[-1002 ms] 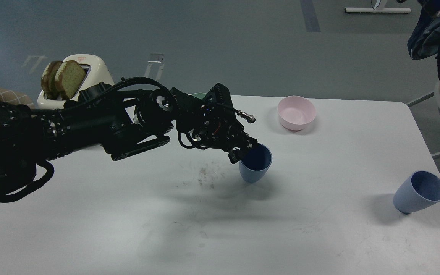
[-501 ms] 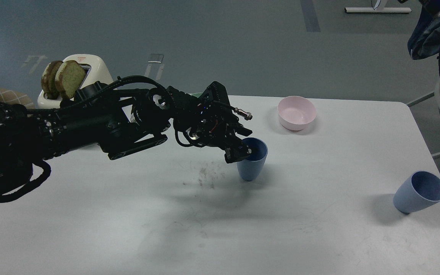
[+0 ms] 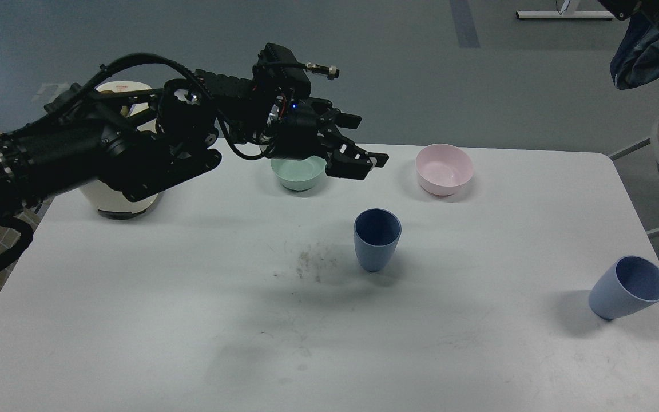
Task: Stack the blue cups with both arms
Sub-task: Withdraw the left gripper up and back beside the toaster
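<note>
Our left arm [image 3: 95, 149] reaches in from the left edge and crosses above the far left part of the white table [image 3: 192, 320]. Its gripper [image 3: 364, 163] hangs in the air near the far edge, between the green bowl and the pink bowl, with its two fingers spread apart and nothing between them; it is released and touches no object.

The first blue cup [image 3: 377, 238] stands upright on its narrow base near the middle of the table, a little toward the far edge, mouth open upward. It sits nearer to us than the gripper and is clear of it. Just to its left on the tabletop is a patch of dark smudges [image 3: 311, 263].

The second blue cup [image 3: 627, 288] is close to the right edge, toward the near right corner. It stands upright with its mouth open upward, and it is well apart from the first cup.

Along the far edge, the green bowl [image 3: 298, 173] sits partly behind our wrist, and the pink bowl [image 3: 444, 169] sits to its right, open side up. At the far left corner a cream toaster [image 3: 116, 200] stands mostly hidden behind the arm.

Our right gripper does not show in this view, so we cannot tell its state. At the top right, beyond the table, there is dark blue cloth [image 3: 644, 51] and some white equipment.
</note>
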Motion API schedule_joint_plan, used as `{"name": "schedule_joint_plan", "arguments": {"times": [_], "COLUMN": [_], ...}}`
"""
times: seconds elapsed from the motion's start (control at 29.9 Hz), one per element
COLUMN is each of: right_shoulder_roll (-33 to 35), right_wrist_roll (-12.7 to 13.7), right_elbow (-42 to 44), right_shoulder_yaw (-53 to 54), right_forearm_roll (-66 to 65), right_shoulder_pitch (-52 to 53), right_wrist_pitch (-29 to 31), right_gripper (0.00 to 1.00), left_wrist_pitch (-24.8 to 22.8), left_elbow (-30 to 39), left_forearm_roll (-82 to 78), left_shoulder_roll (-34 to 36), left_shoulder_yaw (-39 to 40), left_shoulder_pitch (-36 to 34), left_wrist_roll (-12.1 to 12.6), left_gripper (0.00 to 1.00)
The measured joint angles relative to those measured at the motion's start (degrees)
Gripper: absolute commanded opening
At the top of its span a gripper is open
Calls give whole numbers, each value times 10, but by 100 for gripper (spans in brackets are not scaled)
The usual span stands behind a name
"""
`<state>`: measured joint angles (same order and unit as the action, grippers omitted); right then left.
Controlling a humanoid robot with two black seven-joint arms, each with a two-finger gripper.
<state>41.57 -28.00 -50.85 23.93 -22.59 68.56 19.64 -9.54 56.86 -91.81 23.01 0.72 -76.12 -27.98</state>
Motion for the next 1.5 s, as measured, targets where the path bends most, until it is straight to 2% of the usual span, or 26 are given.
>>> {"name": "schedule_joint_plan", "arguments": {"times": [0.47,0.73,1.0,1.5], "right_shoulder_roll": [170,259,322,393], "right_wrist_roll": [0,0,0,0], "right_elbow": [-91,-104,-99,-101], "right_shoulder_yaw": [-63,-115,-122,-151], "right_forearm_roll": [-1,-24,-148,-308], "right_shoulder_pitch": [-10,-30,-83,-164], "right_wrist_pitch": [5,9,10,5], "right_gripper": [100,100,100,100], "left_wrist_pitch": [-1,-5,-84,-164], "left_elbow": [-13,-53,-92,-103], "left_forearm_roll": [282,422,574,672], "left_shoulder_roll": [47,53,61,85], "left_shoulder_yaw": [15,39,101,204], "left_shoulder_pitch": [-27,-26,-2,88], "left_wrist_roll": [0,0,0,0], "left_gripper": [97,97,97,98]}}
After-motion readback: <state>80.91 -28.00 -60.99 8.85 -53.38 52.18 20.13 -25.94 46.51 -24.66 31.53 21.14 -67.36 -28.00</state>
